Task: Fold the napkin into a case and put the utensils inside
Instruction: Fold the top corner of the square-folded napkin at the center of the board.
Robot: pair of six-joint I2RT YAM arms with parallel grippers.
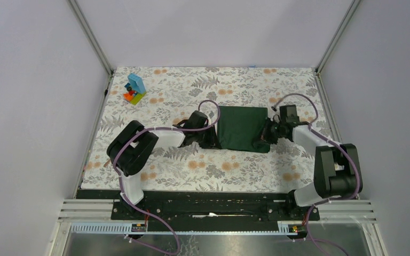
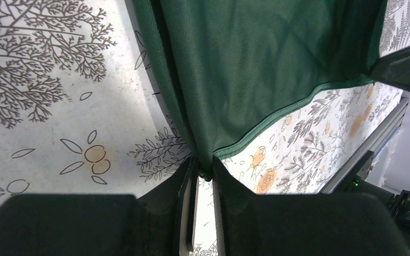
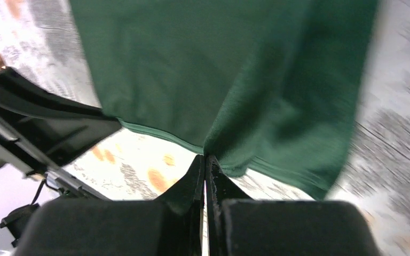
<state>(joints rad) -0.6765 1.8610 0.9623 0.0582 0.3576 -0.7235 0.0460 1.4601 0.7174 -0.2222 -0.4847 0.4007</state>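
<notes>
The dark green napkin [image 1: 241,128] lies spread at the middle of the table between my two grippers. My left gripper [image 1: 209,140] is shut on the napkin's near left corner; in the left wrist view [image 2: 205,169] the cloth [image 2: 256,64] is pinched at the fingertips and rises away from them. My right gripper [image 1: 267,136] is shut on the napkin's near right corner; in the right wrist view [image 3: 206,158] the cloth [image 3: 219,69] bunches at the closed tips. The brown end of a utensil shows by my left arm.
A colourful toy block stack [image 1: 134,89] stands at the far left of the floral table covering [image 1: 192,165]. Grey walls and metal frame posts enclose the table. The other arm's dark link crosses the left of the right wrist view [image 3: 37,114].
</notes>
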